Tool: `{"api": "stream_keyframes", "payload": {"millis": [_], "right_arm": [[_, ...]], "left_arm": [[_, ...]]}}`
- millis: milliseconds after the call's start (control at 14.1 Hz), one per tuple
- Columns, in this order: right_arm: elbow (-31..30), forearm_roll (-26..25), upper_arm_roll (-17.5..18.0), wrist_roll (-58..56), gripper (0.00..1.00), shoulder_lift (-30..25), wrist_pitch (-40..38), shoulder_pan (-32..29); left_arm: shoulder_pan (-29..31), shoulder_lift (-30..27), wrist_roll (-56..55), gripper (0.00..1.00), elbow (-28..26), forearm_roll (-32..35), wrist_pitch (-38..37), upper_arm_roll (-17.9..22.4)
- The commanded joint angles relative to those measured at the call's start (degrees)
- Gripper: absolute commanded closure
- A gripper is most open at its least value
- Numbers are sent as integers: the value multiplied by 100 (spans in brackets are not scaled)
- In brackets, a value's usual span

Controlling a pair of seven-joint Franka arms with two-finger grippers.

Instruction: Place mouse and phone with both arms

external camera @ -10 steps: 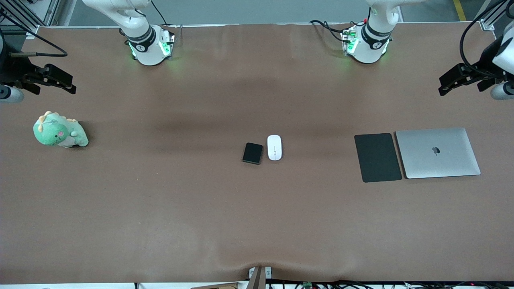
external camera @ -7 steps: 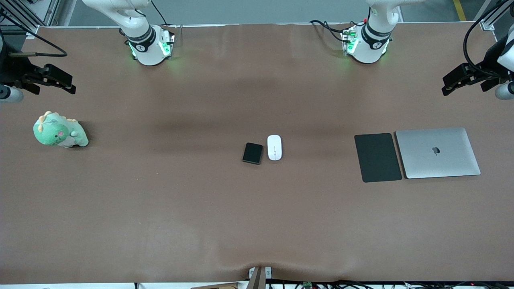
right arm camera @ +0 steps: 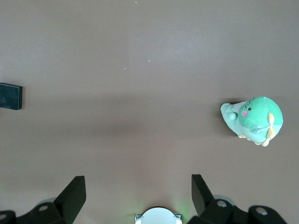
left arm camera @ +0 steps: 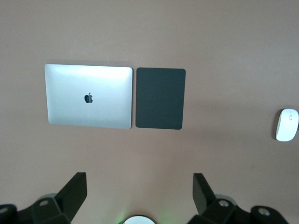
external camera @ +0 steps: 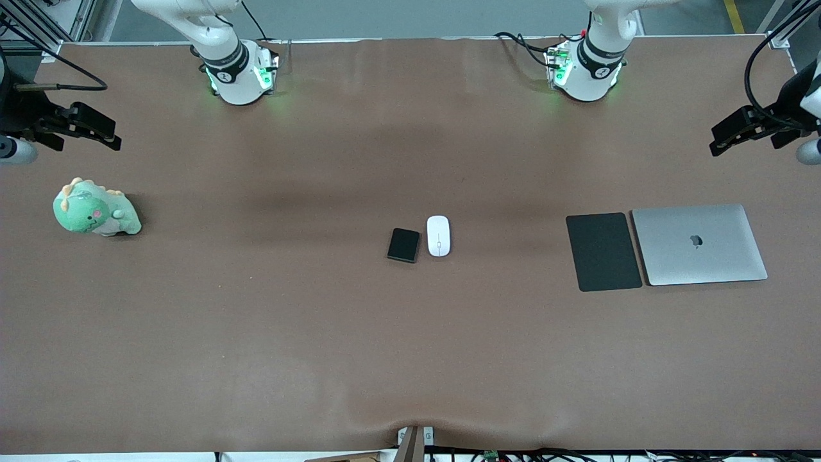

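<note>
The white mouse (external camera: 439, 235) lies on the brown table near its middle. The black phone (external camera: 403, 245) lies right beside it, toward the right arm's end. My left gripper (external camera: 713, 145) is open and empty, high over bare table at the left arm's end; its wrist view (left arm camera: 139, 184) shows the mouse (left arm camera: 287, 124) at one edge. My right gripper (external camera: 117, 140) is open and empty over bare table at the right arm's end; its wrist view (right arm camera: 136, 186) shows part of the phone (right arm camera: 10, 95) at one edge.
A flat black mouse pad (external camera: 603, 251) and a closed silver laptop (external camera: 699, 244) lie side by side toward the left arm's end. A green plush dinosaur (external camera: 95, 210) sits toward the right arm's end. The table is covered in brown cloth (external camera: 410, 353).
My left gripper has drifted a little toward the left arm's end of the table. The right arm, mouse and phone have not moved.
</note>
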Motion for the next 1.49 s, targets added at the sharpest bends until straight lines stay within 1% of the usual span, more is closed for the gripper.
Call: {"api": "stream_keyframes", "payload": {"millis": [0,142,284,355,497,639,781,923,1066,1279,1421], "right_arm": [[3,18,38,-2,0,-58,-43,-56],[12,27,29,24,0,-49,-8,-109],[12,62,29,77,0,-40,-42,-136],[29,53,38,60,0,-31,-60,-118],[21,53,56,42,0,-22,-69,-83],[21,62,65,51,0,4,-69,-65],[38,44,73,68,0,100,1,5],[108,53,82,68,0,284,185,14],[126,62,82,33,0,460,448,14],[143,132,91,-2,0,794,651,101],[144,246,91,-2,0,908,888,224]], "left_arm": [[-32,263,-221,0,-14,-130,72,-168],[-154,597,-582,0,-49,-70,265,-562],[-478,1001,-1134,0,-58,-69,493,-757],[-768,1212,-1424,0,-49,-60,599,-758],[-1348,1651,-1847,0,-23,254,862,-767],[-1753,2091,-2225,0,-23,362,1300,-775],[-2201,2583,-2909,0,-14,379,1897,-767],[-2509,3049,-3193,0,-14,379,2688,-767],[-2695,3480,-3369,0,-5,397,3243,-758],[-2871,3981,-3738,0,3,519,3832,-758],[-3169,4201,-3878,4,-40,502,4307,-653]]}}
